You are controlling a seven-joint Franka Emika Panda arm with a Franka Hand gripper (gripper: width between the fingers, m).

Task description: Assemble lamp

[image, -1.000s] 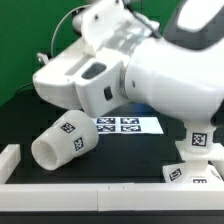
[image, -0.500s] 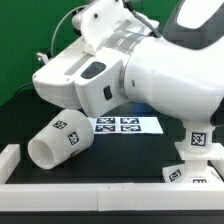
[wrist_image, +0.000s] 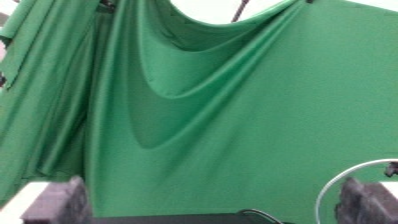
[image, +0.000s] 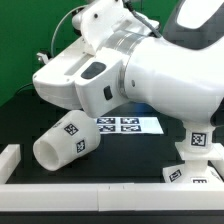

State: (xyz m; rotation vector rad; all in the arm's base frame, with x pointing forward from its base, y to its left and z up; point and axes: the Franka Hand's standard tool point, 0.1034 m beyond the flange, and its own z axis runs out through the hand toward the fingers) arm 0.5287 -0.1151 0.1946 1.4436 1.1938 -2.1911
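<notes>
— White shade: where is it?
— On its side on the black counter, near the marker board; base stands at the exterior view's right.
— And the hand?
— Fully open, empty — facing the green curtain.

A green curtain hangs behind the table, filling the wrist view with deep folds that sag into a broad swag near its middle. Light falls unevenly on it, brighter along the ridges and darker in the hollows. In the exterior view the same cloth shows above the table's far edge. The table top is black. A white rail runs along its near edge, and the marker board lies flat toward the far side.
</notes>
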